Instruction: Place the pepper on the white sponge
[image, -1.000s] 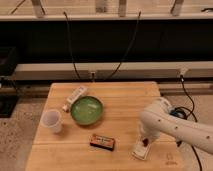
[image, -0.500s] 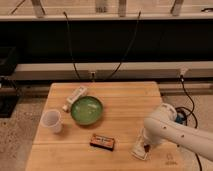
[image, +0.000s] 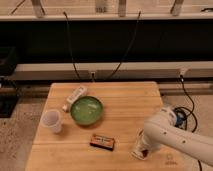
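My gripper (image: 142, 148) is at the end of the white arm (image: 172, 136), which reaches in from the lower right. It is down at the table's front right, right over the white sponge (image: 136, 154). Only a small white corner of the sponge shows under it. A tiny dark-red spot at the gripper's tip (image: 144, 151) looks like the pepper, on or just above the sponge. I cannot tell whether it touches the sponge.
On the wooden table (image: 125, 100) stand a green bowl (image: 86, 110), a translucent white cup (image: 52, 121), a black box with an orange label (image: 103, 141) and a long narrow white bar (image: 76, 94). Cables hang behind the table and lie on the floor at the right.
The arm has moved a little toward the table's front, bringing the gripper over the sponge area. The other objects have not moved.
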